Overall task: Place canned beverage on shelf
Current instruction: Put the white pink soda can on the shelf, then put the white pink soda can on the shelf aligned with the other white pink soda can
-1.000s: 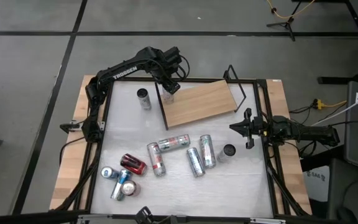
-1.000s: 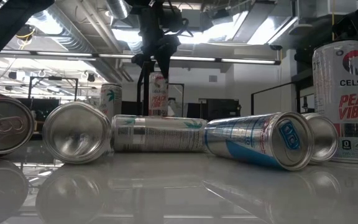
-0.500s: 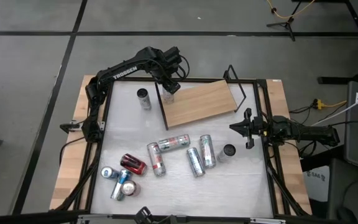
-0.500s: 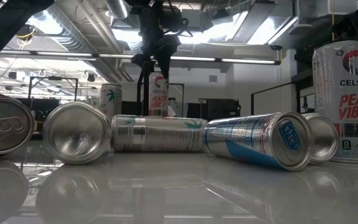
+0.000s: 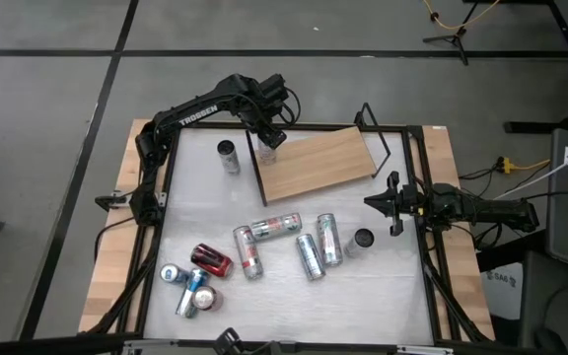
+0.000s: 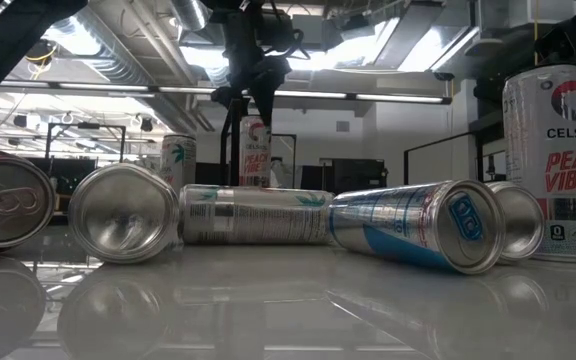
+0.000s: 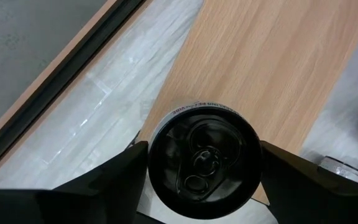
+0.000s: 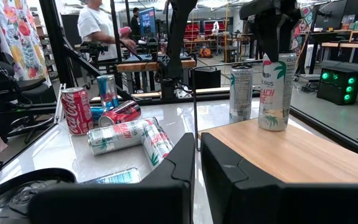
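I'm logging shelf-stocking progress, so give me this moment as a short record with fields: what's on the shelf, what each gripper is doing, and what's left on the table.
shelf: wooden board at the table's far side, one can on it
can on shelf: upright, at the board's corner nearest the left arm
left gripper: above that can, fingers on either side of it
right gripper: shut, empty, waiting at the table's right edge
upright cans off shelf: one beside the board, one near the right gripper, two in the group at the table's near left
lying cans: several scattered on the table
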You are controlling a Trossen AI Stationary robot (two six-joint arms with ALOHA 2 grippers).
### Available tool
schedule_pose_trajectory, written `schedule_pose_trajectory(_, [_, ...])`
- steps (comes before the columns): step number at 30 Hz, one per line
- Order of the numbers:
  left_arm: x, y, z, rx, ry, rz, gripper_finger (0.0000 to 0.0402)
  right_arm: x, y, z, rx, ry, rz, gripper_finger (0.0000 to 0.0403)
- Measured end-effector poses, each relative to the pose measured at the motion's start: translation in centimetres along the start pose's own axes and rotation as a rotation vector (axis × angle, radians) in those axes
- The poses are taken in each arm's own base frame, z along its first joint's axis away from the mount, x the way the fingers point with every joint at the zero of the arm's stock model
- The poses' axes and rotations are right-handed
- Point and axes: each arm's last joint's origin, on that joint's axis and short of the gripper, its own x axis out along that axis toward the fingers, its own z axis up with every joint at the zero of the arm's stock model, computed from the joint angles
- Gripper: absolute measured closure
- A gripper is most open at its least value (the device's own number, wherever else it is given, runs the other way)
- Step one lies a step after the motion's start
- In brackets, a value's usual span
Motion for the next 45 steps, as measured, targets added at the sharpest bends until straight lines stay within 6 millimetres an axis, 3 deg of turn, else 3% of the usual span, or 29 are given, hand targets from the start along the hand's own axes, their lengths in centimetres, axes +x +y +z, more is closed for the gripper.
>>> schedule_pose_trajectory(32, [0.00,0.01,-0.04,0.001,0.003,0.007,0.0121,0.00,0.00,0.00,0.000,0.000,0.000,0.0379])
schedule_pose_trajectory(41, [0.00,-0.09,-0.07,0.002,0.004,0.000,0.0055,0.00,0.00,0.00,0.000,0.000,0.000,0.0379])
schedule_pose_trajectory(45, [0.00,-0.21,-0.09,0.004,0.006,-0.010,0.0044,0.00,0.00,0.00,0.000,0.000,0.000,0.0379])
